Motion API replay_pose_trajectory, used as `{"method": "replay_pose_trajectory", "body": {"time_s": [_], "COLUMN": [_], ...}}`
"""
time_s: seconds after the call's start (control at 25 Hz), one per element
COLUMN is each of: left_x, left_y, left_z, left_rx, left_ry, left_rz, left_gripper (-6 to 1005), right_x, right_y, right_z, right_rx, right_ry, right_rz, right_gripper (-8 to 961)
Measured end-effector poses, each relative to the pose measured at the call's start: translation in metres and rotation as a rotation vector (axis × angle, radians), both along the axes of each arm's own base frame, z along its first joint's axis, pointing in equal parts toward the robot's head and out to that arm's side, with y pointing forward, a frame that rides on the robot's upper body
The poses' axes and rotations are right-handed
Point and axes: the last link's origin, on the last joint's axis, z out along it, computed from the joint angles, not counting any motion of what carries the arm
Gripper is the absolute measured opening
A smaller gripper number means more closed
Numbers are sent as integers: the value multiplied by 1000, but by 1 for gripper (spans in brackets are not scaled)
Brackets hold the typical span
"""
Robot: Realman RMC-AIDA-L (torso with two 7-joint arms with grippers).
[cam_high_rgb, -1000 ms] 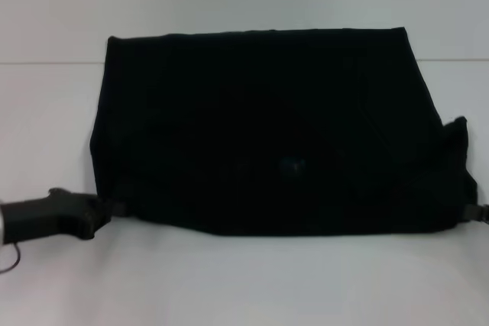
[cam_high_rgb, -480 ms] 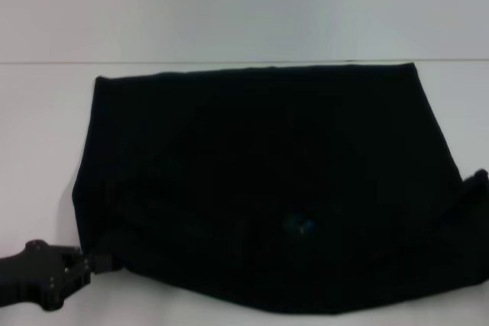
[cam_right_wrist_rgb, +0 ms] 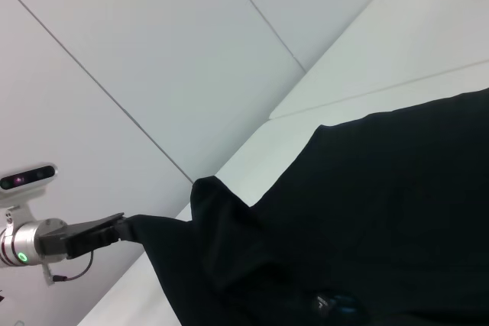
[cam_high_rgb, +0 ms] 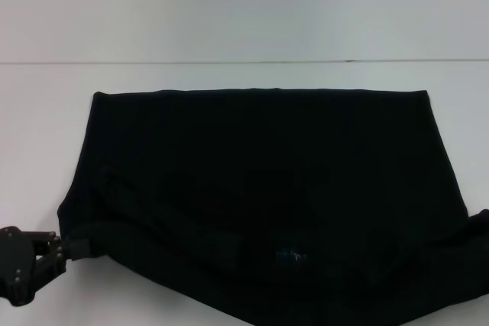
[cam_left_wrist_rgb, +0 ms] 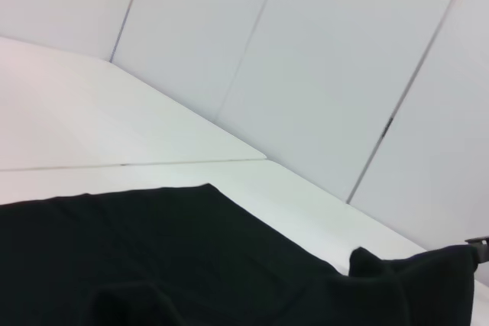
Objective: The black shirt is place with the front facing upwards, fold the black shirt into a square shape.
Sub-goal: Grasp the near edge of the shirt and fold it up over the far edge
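Note:
The black shirt (cam_high_rgb: 260, 188) lies spread across the white table, folded over, with its small blue neck label (cam_high_rgb: 290, 254) near the front edge. My left gripper (cam_high_rgb: 70, 248) is at the front left, shut on the shirt's left corner and holding it well off the table. It also shows in the right wrist view (cam_right_wrist_rgb: 121, 228), pinching that corner. My right gripper is outside the head view. Only its tip shows in the left wrist view (cam_left_wrist_rgb: 478, 243), at the shirt's raised right corner (cam_high_rgb: 481, 219). The lettering is hidden.
The white table (cam_high_rgb: 244, 74) extends behind the shirt, with a seam line across it. Pale wall panels (cam_left_wrist_rgb: 344, 74) stand beyond the table. A narrow strip of bare table shows at the front left.
Both grippers have drawn the shirt's near edge towards me and up. The shirt's far edge has slid nearer. The right gripper has left the head view.

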Motion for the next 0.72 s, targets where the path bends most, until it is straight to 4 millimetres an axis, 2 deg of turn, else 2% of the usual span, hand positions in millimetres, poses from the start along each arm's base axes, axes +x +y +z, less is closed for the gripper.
{"method": "replay_pose_trajectory", "body": {"time_s": [0.2, 0.28, 0.32, 0.36, 0.48, 0.52, 0.56, 0.72], "left_x": [0, 1, 1, 2, 4, 6, 6, 8], "left_y": [-1, 4, 7, 11, 29, 44, 44, 80], "left_z": [7, 15, 19, 23, 31, 32, 32, 24], "left_rx": [48, 116, 151, 191, 309, 354, 354, 418], "left_ry": [-24, -50, -62, -76, -120, -134, -134, -132], "left_rz": [-7, -5, -1, 2, 17, 38, 38, 107], "left_gripper": [14, 14, 15, 15, 15, 15, 16, 16], "right_x": [-7, -11, -18, -18, -30, -38, -38, -45], "right_y": [1, 7, 18, 18, 36, 52, 52, 88], "right_z": [9, 15, 23, 23, 33, 37, 37, 33], "right_rx": [26, 74, 138, 138, 235, 289, 289, 360], "right_ry": [34, 51, 79, 79, 117, 122, 122, 70], "right_rz": [53, 70, 93, 93, 140, 154, 154, 118], "right_gripper": [0, 0, 0, 0, -1, -1, -1, -1]}}
